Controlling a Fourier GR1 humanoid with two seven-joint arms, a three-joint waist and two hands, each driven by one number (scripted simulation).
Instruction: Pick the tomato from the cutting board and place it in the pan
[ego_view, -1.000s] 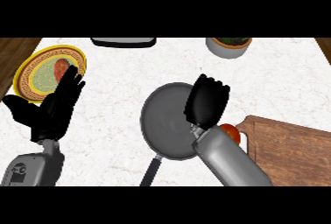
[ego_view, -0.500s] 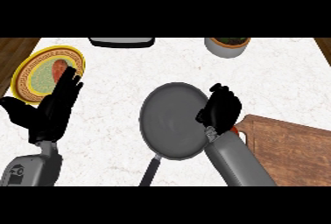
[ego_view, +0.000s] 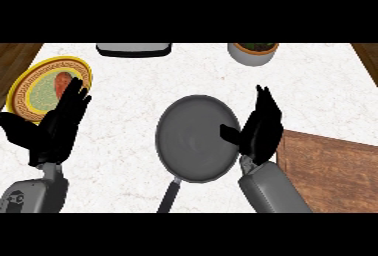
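We saw the right hand (ego_view: 260, 127) spread flat, holding nothing, between the pan's (ego_view: 193, 138) right rim and the cutting board (ego_view: 332, 170).

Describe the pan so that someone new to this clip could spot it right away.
On the white marbled counter, look at the middle, just left of the wooden cutting board. The pan is the round dark grey dish with a thin handle running toward the lower edge. Unlike the yellow-rimmed plate far left, it is plain grey and holds nothing.
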